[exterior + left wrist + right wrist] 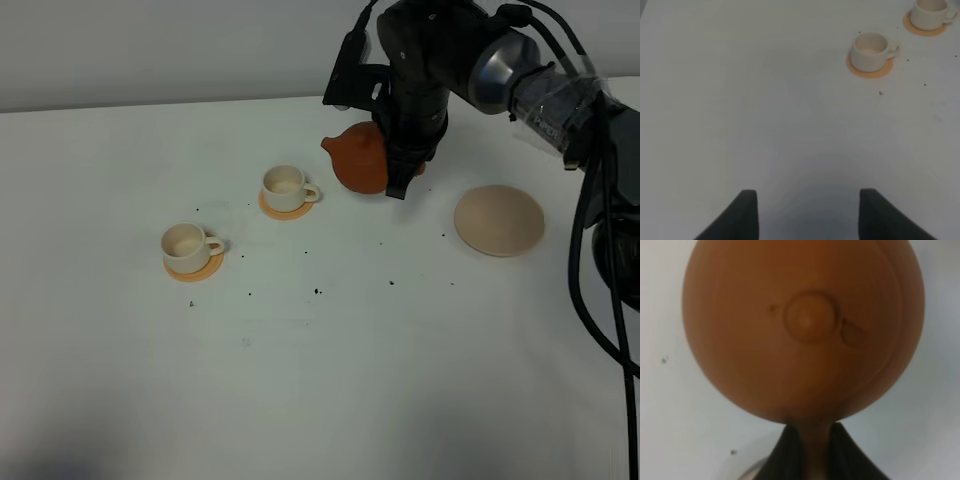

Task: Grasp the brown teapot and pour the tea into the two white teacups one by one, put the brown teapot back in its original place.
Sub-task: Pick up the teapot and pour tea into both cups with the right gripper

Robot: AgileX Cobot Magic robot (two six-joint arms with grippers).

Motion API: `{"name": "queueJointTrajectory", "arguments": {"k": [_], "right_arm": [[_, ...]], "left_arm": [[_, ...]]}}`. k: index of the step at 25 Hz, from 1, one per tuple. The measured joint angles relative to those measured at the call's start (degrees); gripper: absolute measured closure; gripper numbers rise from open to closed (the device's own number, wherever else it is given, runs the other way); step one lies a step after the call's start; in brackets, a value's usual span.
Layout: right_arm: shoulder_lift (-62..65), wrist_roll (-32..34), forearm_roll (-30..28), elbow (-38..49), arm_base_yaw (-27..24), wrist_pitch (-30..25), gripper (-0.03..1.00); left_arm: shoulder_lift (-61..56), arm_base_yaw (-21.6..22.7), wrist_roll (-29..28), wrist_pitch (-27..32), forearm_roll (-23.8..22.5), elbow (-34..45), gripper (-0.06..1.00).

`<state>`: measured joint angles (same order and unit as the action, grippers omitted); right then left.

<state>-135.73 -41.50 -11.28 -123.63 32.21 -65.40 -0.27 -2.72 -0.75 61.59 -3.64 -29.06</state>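
Hanging from the right tool (809, 460), the brown teapot (356, 160) is far of centre, between the farther white teacup (286, 185) and the pale beige disc (499, 220), spout leftward. Matte reddish clay, round squat body. The tool's black fingers are pinched on the loop handle. Only the right wrist view shows the lid knob (809, 320) and faint rings around it. The nearer white teacup (188, 243) is smooth and cream; each cup sits on a thin orange coaster (203, 272). Left tool (807, 217), seen only in the left wrist view: jaws apart, empty, over the white surface (320, 380).
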Motion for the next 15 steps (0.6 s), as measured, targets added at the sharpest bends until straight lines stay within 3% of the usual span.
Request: {"name": "queueJointTrajectory", "arguments": {"k": [15], "right_arm": [[-2.5,0.0,-10.7,-0.4,4.7,4.4,0.86]], "left_arm": [[0.0,0.0,0.0,0.0,0.0,0.0,0.49]]}}
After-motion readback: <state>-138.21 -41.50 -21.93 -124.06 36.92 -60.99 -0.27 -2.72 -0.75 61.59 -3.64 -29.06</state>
